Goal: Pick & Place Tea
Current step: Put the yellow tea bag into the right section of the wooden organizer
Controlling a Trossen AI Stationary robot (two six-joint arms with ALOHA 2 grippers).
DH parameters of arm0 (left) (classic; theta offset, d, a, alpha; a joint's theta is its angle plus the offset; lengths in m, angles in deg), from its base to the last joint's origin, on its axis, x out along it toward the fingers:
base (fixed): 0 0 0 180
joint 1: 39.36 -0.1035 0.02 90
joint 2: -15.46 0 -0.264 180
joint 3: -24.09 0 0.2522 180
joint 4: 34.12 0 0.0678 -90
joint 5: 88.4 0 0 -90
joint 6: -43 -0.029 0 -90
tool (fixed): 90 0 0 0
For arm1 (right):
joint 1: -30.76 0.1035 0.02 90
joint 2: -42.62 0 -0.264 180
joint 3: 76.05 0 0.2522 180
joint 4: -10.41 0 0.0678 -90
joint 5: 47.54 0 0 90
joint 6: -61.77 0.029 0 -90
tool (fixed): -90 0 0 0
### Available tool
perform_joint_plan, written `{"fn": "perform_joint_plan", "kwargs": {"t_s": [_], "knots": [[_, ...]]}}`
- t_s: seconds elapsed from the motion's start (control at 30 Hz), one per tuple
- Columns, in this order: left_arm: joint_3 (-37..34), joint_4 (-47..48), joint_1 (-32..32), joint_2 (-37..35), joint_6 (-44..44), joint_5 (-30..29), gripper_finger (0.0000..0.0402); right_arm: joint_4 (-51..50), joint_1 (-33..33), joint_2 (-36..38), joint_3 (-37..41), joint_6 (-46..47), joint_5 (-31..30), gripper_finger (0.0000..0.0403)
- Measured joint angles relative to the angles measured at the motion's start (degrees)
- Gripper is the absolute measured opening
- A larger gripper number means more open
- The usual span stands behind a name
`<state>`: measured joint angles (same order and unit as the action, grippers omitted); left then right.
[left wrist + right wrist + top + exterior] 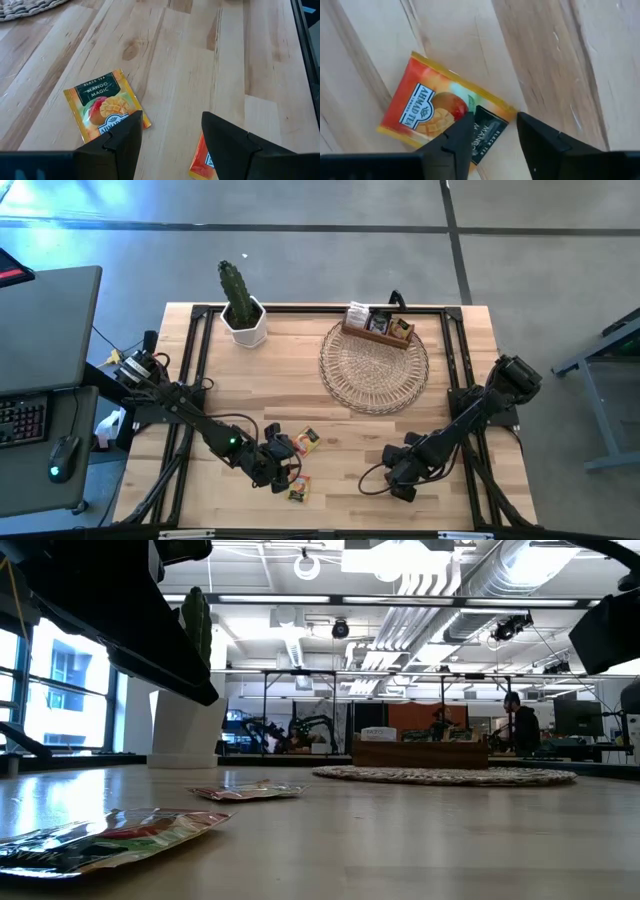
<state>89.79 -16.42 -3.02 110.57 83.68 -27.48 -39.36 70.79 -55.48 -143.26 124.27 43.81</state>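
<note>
My left gripper [280, 465] [170, 120] is open above the table near its near edge. Two tea sachets lie flat close to it. A yellow-orange mango sachet [105, 106] [307, 441] lies beside one finger, and an orange one [202, 161] [299, 488] lies partly under the other. My right gripper [398, 478] [495, 120] is open over a third orange sachet [437, 117], its fingertips at the sachet's black end [487, 132]. This sachet is hidden in the high view. More sachets stand in the wooden box [378, 326]. My right gripper comes at the sachet's black end [487, 132] from above, one fingertip [462, 130] over it and the other past its edge. The sachet lies flat on the table. I cannot tell whether the fingers touch it.
The wooden box sits on the far part of a round wicker mat [375, 370] [445, 776]. A cactus in a white pot [242, 308] [185, 720] stands at the far left. A black frame [190, 370] runs along the table's edges. Bare wood lies between the two grippers.
</note>
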Motion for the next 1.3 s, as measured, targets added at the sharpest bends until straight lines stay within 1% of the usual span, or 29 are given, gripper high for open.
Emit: {"fn": "perform_joint_plan", "kwargs": {"t_s": [0.17, 0.27, 0.4, 0.5, 0.57, 0.63, 0.77, 0.8, 0.9, 0.97, 1.03, 1.13, 1.23, 1.27, 1.3], "knots": [[0.0, 0.0, 0.0, 0.0, -0.1, 0.0, 0.0202, 0.0, 0.0, 0.0, 0.0, -2.4, 0.1, 0.0184], [0.0, 0.0, 0.0, 0.0, -0.1, 0.0, 0.0202, 0.1, -0.8, 0.0, 0.0, -2.8, 1.0, 0.0201], [0.0, 0.0, 0.0, 0.0, -0.1, 0.0, 0.0202, -0.1, -2.2, 0.0, -0.1, -4.3, 7.0, 0.0205], [0.0, 0.0, 0.0, 0.0, -0.1, 0.0, 0.0202, 0.2, -2.4, 0.0, -0.1, -4.8, 7.8, 0.0205], [0.0, 0.0, 0.0, 0.0, -0.1, 0.0, 0.0202, 0.3, -1.9, 0.0, -0.1, -5.1, 6.4, 0.0206], [0.0, 0.0, 0.0, 0.0, 0.0, 0.0, 0.0202, 0.3, -1.0, -0.1, -0.1, -4.8, 2.9, 0.0207], [0.0, 0.0, 0.0, 0.0, 0.0, 0.0, 0.0202, 0.1, 1.2, -0.5, -0.1, -4.5, -1.7, 0.0206], [0.0, 0.0, 0.0, 0.0, 0.0, 0.0, 0.0202, 0.2, 1.7, -0.9, -0.2, -3.9, -2.4, 0.0206], [0.0, 0.0, 0.0, 0.0, 0.1, 0.0, 0.0202, 0.4, 2.7, -3.5, -0.4, -3.6, -2.1, 0.0204], [0.0, 0.0, 0.0, 0.0, 0.1, 0.0, 0.0202, 0.3, 2.8, -5.0, -0.8, -3.3, -2.0, 0.0193], [0.0, 0.0, 0.0, 0.0, 0.1, 0.1, 0.0202, 0.1, 2.8, -5.6, -0.9, -3.1, -2.0, 0.0171], [0.0, 0.0, 0.0, 0.0, 0.1, 0.1, 0.0202, -0.4, 2.8, -5.0, -0.7, -2.2, -3.9, 0.0113], [0.0, -0.1, 0.0, 0.0, 0.1, 0.0, 0.0202, -2.0, 2.2, -2.3, 0.0, -2.5, -4.5, 0.0038], [0.0, -0.1, 0.0, 0.0, 0.1, 0.0, 0.0202, -2.7, 1.9, -1.3, 0.0, -2.9, -4.7, 0.0020], [0.0, -0.1, 0.0, 0.0, 0.1, 0.0, 0.0202, -3.5, 1.6, -0.1, 0.2, -3.4, -5.5, 0.0011]]}}
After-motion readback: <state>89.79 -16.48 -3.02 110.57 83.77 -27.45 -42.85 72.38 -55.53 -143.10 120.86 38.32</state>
